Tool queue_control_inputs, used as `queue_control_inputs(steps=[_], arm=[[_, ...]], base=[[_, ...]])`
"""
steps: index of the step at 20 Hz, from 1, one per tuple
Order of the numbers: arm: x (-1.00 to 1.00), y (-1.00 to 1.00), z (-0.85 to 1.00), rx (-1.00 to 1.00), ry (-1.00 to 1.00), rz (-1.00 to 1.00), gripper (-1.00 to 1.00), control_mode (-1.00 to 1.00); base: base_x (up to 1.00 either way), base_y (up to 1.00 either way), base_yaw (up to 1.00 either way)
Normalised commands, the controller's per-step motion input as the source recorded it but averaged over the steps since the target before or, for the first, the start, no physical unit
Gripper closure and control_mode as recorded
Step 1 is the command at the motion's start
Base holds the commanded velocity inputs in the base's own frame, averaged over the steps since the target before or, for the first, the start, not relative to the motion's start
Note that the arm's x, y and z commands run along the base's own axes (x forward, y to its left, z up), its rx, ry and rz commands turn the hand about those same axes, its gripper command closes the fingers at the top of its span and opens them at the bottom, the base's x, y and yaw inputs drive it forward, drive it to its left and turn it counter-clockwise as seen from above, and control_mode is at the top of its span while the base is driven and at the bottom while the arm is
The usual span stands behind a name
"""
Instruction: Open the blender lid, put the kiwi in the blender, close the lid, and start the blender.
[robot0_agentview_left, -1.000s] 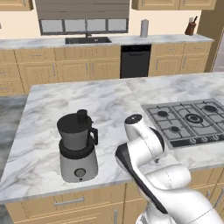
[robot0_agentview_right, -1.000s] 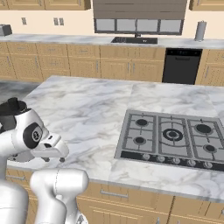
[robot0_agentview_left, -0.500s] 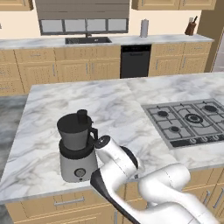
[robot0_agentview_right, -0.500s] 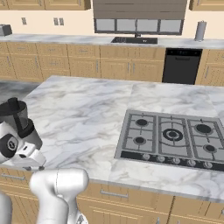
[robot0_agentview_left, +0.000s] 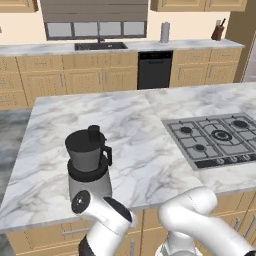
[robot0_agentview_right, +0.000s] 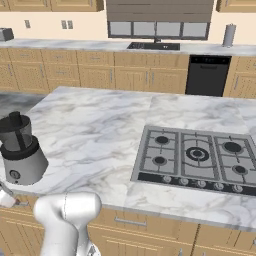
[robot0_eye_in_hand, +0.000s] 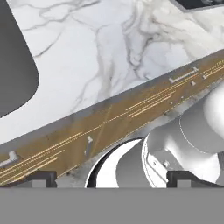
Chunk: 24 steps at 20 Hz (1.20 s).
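Marble island counter: blender stands at near left edge; gas hob set in at right.

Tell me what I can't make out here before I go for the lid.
- Blender base and knob: left base view, blocked by the arm.
- Blender jar contents: dark walls, blender lid on, both base views.
- Kiwi: can't be made out on the counter.
- Gripper: hand view, finger tips cut by the bottom edge, spread wide, holding nothing.
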Motion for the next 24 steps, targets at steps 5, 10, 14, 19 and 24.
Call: queue_control_inputs(steps=[5, 10, 14, 19, 24], arm=[[-0.18, 0.31, 0.23, -0.02, -0.29, -0.32, -1.00, -1.00], [-0.04, 0.07, 0.28, -0.01, -0.30, -0.24, -1.00, -1.00], [0.01, 0.00, 0.04, 0.00, -0.18, -0.14, -1.00, -1.00], [0.13, 0.00, -0.20, -0.02, -0.01, -0.05, -1.00, -1.00], [0.21, 0.00, -0.13, -0.02, -0.03, -0.01, -1.00, -1.00]], base=[[0.00, 0.00, 0.00], [0.00, 0.00, 0.00], [0.00, 0.00, 0.00], [0.00, 0.00, 0.00], [0.00, 0.00, 0.00]])
